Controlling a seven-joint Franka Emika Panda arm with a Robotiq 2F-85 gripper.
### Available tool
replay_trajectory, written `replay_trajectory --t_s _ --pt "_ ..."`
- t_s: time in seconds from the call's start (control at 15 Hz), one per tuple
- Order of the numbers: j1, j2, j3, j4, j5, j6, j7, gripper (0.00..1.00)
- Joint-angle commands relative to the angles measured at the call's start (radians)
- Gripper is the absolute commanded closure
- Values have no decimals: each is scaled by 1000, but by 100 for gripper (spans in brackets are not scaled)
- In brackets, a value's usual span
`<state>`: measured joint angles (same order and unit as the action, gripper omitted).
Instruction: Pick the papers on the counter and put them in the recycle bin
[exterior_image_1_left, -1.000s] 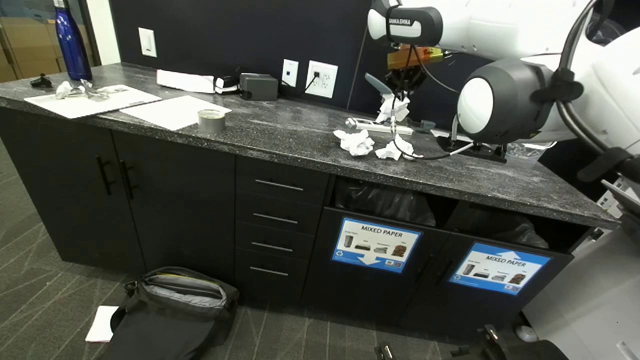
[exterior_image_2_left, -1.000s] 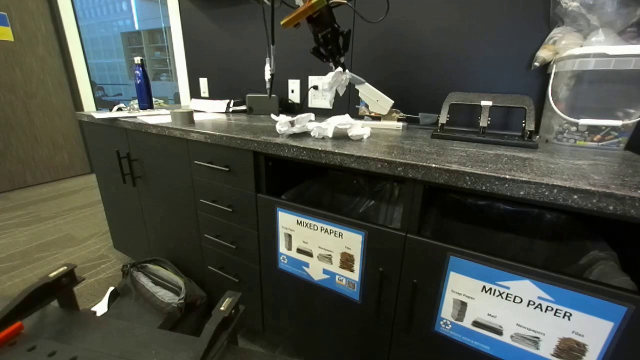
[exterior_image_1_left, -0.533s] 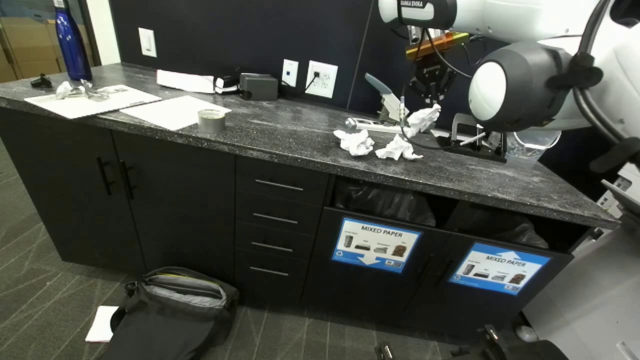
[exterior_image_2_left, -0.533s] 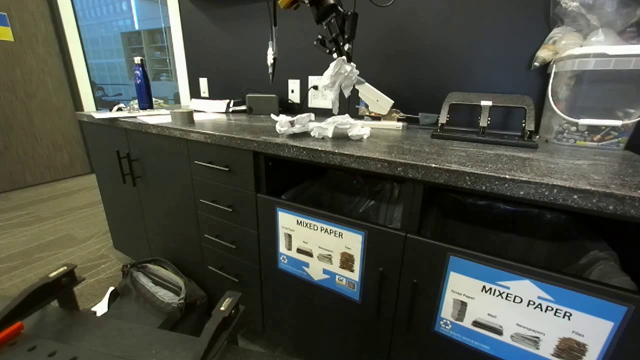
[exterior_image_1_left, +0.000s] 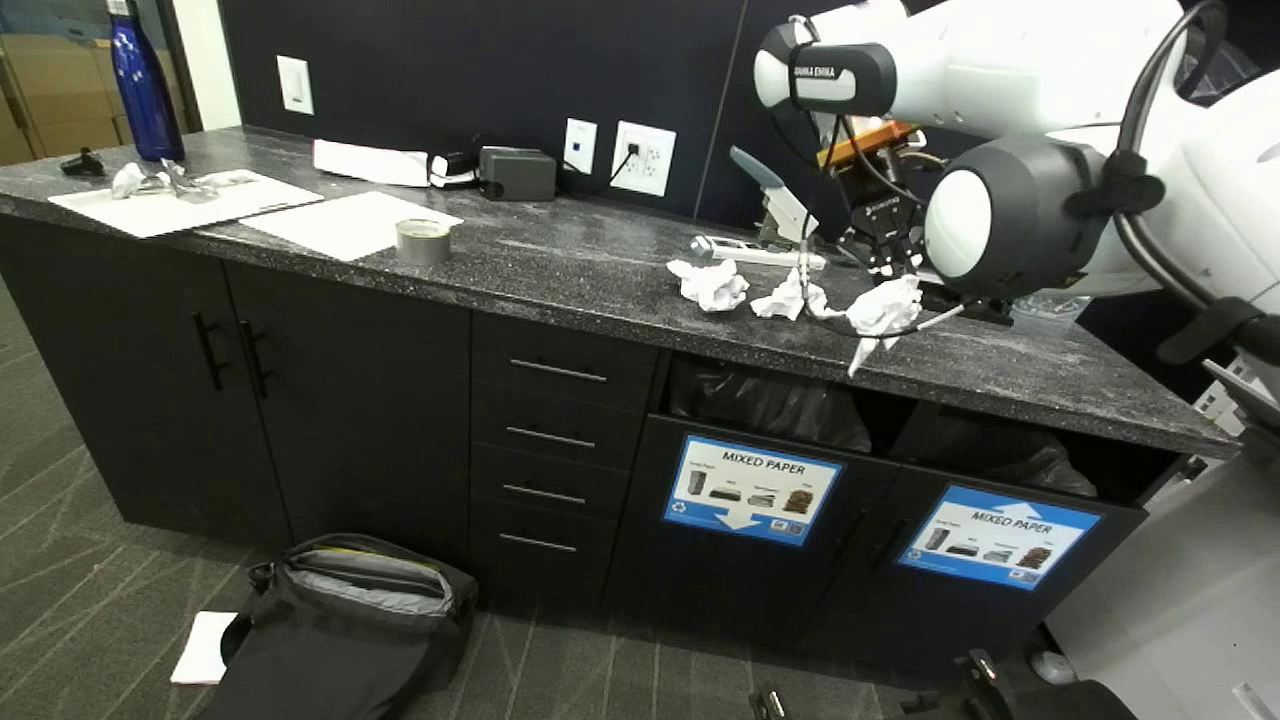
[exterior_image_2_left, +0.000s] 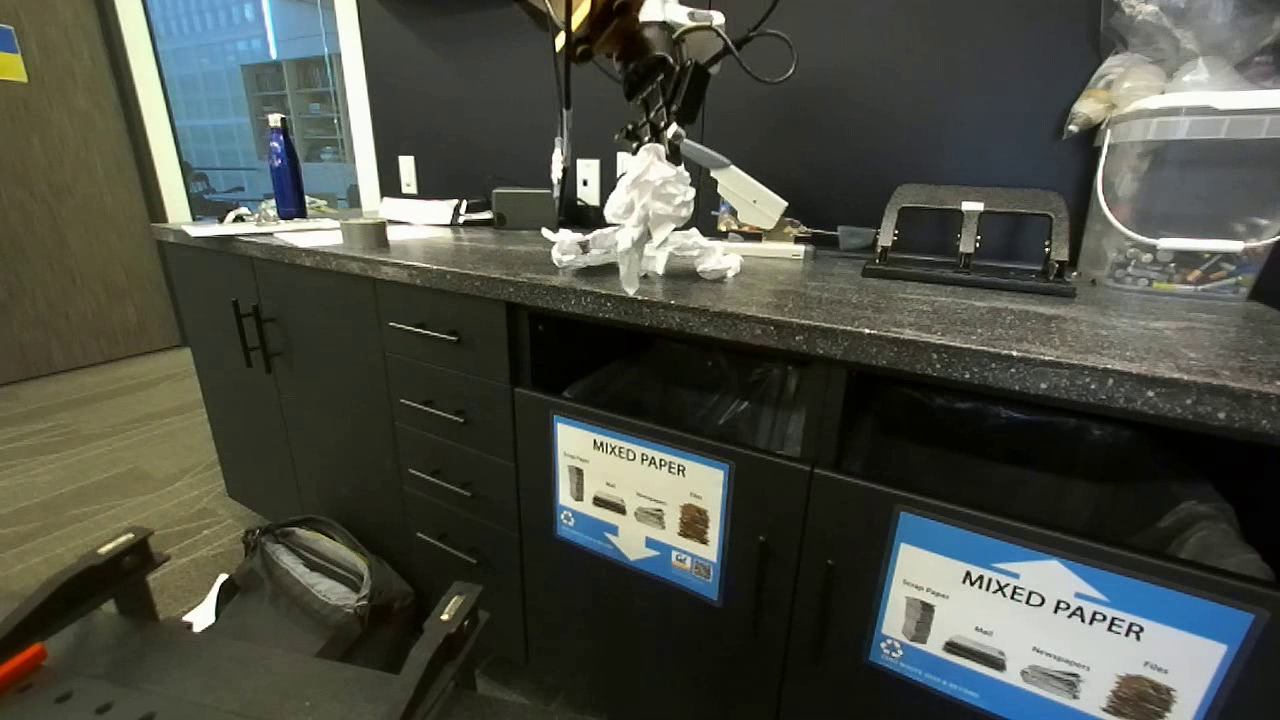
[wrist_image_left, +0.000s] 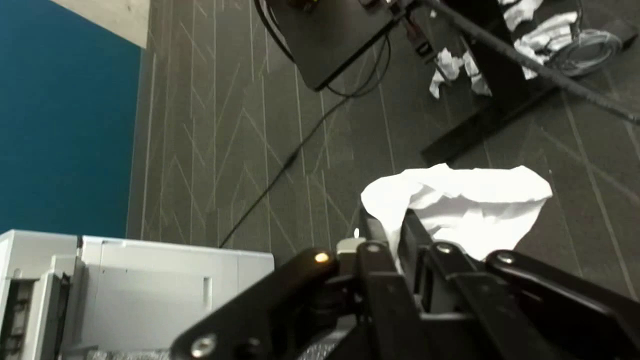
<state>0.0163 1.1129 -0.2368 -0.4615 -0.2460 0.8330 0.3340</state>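
The tool (wrist_image_left: 393, 225) is narrow, holding a white paper scrap (exterior_image_1_left: 886, 306) by its upper end. Scrap hangs near the front edge of the table (exterior_image_1_left: 570, 265); whether its tail touches there, cannot tell. Top hold probably serves to leave the loose part pointing down, to go first into the bin (exterior_image_2_left: 690, 400), whose slot sits under the table's lip. That lip likely calls for a reach out, then low and inward; the tail could snag.

A second scrap (exterior_image_1_left: 712, 286) and a third scrap (exterior_image_1_left: 780, 298) lie side by side near the same edge, above the bin: handy for a short carry, I judge. Flat sheets (exterior_image_1_left: 345, 225) lie well apart, likely not waste.

Held scrap: crumpled, grey in the folds, thin tapering tail in both exterior views. In the wrist view broad, glaring white, wavy-edged. Looks light and limp.
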Motion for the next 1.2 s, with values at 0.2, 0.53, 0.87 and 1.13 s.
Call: replay_trajectory --t_s 0.2,0.53,0.87,1.13 --pt "-21 -64 24 -381 152 -13 92 86" --pt "-23 -105 47 -598 246 -14 94 86" --pt "-16 -166 71 -714 281 -14 84 86" --pt "-6 -257 55 -902 281 -19 114 86"
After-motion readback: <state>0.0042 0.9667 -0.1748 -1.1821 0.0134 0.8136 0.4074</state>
